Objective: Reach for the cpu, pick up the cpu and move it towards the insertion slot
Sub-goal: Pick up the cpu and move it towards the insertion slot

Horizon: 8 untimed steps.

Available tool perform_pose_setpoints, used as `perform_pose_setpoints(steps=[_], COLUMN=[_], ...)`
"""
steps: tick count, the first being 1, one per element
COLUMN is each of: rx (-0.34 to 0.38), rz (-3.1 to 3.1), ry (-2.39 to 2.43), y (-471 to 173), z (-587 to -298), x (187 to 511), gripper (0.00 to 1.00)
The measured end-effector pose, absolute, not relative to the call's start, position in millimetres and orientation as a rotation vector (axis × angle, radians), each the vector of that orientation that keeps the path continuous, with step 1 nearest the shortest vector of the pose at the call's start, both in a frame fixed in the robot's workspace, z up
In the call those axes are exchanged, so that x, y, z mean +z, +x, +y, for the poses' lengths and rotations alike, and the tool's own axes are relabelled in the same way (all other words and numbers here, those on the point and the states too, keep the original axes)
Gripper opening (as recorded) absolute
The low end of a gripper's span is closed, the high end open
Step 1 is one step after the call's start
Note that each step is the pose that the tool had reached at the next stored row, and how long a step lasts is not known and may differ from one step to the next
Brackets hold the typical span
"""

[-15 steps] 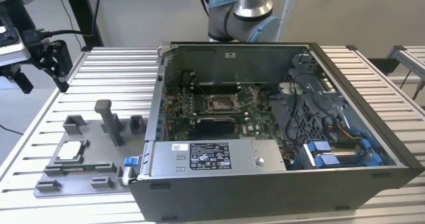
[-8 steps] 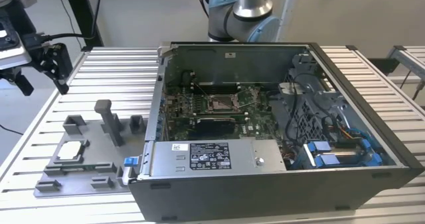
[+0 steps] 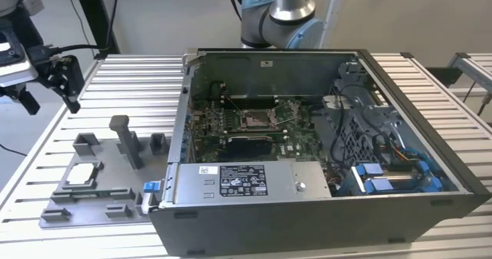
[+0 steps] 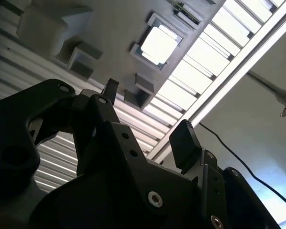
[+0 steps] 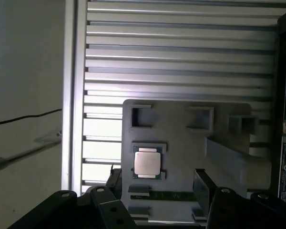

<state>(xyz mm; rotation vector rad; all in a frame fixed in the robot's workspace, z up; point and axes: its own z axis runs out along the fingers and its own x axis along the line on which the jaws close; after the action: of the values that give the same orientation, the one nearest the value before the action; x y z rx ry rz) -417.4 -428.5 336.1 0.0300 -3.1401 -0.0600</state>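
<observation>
claw (image 3: pixel 52 105): spread wide, empty, above the bench (image 3: pixel 131 75) edge
cpu (image 5: pixel 148 162): in grey fixture (image 5: pixel 181 143) recess, upright post (image 5: pixel 238 162) beside
insertion slot (image 3: pixel 257 118): inside open case (image 3: pixel 307 221), walls around

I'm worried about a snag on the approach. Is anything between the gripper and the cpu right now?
Nothing visible does. The open gripper hangs clear of the grey tray, and the cpu lies uncovered in its recess. The tray's tall post stands to the exterior view's right of the cpu.
</observation>
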Motion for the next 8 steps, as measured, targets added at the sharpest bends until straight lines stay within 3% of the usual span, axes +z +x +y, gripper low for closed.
perform_pose_setpoints(steps=[8], rx=[-0.060], rz=[-3.140], ry=[0.030], y=[-419.6], z=[-428.5], x=[324.4], gripper=[1.00])
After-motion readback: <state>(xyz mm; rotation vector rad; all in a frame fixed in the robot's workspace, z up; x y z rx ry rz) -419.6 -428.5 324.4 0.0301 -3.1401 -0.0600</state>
